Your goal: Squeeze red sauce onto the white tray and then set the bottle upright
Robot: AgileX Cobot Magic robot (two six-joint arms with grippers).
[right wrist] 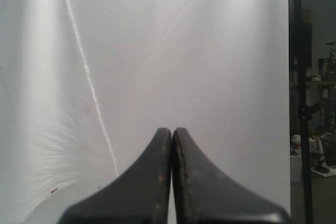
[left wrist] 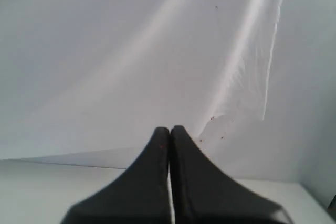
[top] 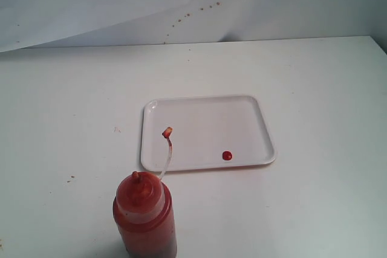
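Note:
The bottle (top: 145, 217) stands upright on the table near the front edge, red with sauce, its nozzle cap on top. A thin clear tether arcs from it to a small red tip cap (top: 167, 131) that hangs over the white tray (top: 242, 119). A small round blob of red sauce (top: 227, 156) lies near the tray's front rim. Neither arm shows in the exterior view. In the left wrist view, the left gripper (left wrist: 169, 129) is shut with nothing between its black fingers, facing the white backdrop. The right gripper (right wrist: 172, 130) is likewise shut and empty.
A white cloth backdrop (top: 121, 4) with reddish-brown specks (top: 202, 8) hangs behind the white table (top: 314, 89). A few dried specks (top: 117, 129) mark the table left of the tray. Dark stands and clutter (right wrist: 312, 129) show past the backdrop's edge in the right wrist view.

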